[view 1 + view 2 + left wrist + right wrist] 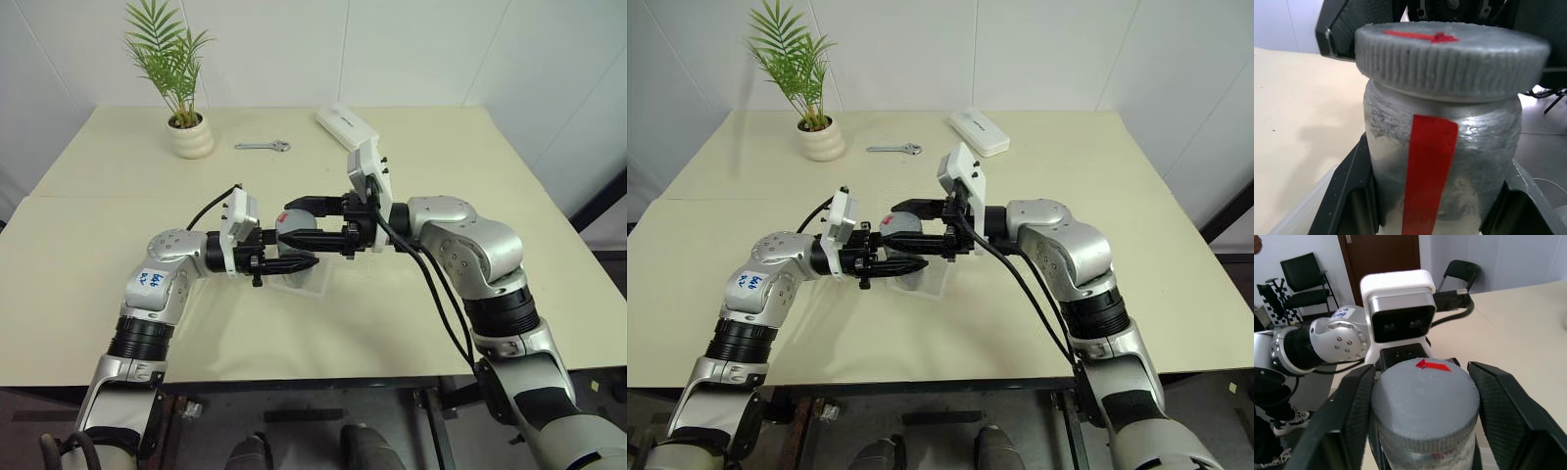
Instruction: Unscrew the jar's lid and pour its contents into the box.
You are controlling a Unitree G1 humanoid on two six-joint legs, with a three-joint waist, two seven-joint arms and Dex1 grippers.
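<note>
Above the table's middle, held off the surface, you have the jar (1442,166) upright between both grippers, right over the box (306,284). The left gripper (294,264) has its fingers clamped on the jar's body. The lid (1422,394) is still seated on the jar, its red mark up. The right gripper (1422,401) reaches in from the opposite side with a finger on either flank of the lid; one looks pressed against the rim and the other shows a thin gap, so you cannot tell whether it has bitten yet.

By my reading, you are at the unscrewing step, just taking hold of the lid. Next you need a firm squeeze on the ribbed rim, then a twist while the left side holds the body fast.

The jar's silvery wall hides its contents. The box under it looks empty, though the arms cover much of it.
</note>
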